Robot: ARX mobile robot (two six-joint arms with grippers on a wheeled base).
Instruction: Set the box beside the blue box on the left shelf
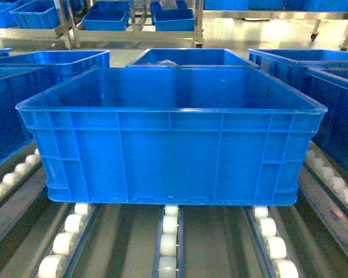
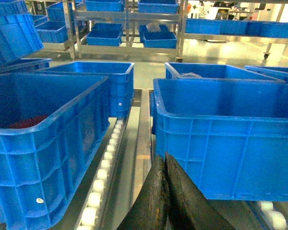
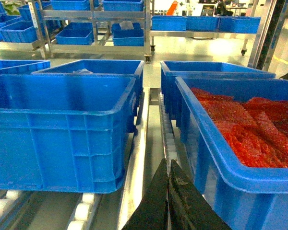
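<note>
No brand, label or readable writing shows on anything in view.

The box (image 1: 171,156) is a large blue crate sitting squarely on the middle shelf (image 1: 169,243), a rack of grey metal rails carrying white roller wheels (image 1: 169,226). Three lines of wheels run out from under the box toward the camera. It looks empty inside.

Around the box stand other blue crates on the same kind of rails: one directly behind it (image 1: 191,57), two to its left (image 1: 11,98) and two to its right (image 1: 330,92). In the right wrist view the crate just right of the box (image 3: 240,139) is filled with red bagged goods (image 3: 249,124); in the left wrist view the crate just left of it (image 2: 43,139) shows something dark red low inside.

Beyond the box, across a shiny pale floor (image 1: 267,35), steel-post shelving (image 3: 96,24) holds more blue bins.

The left fingers (image 2: 164,191) are pressed together, holding nothing, just beside the box's left corner. The right fingers (image 3: 168,196) are likewise closed and empty, between the box and the red-filled crate.
</note>
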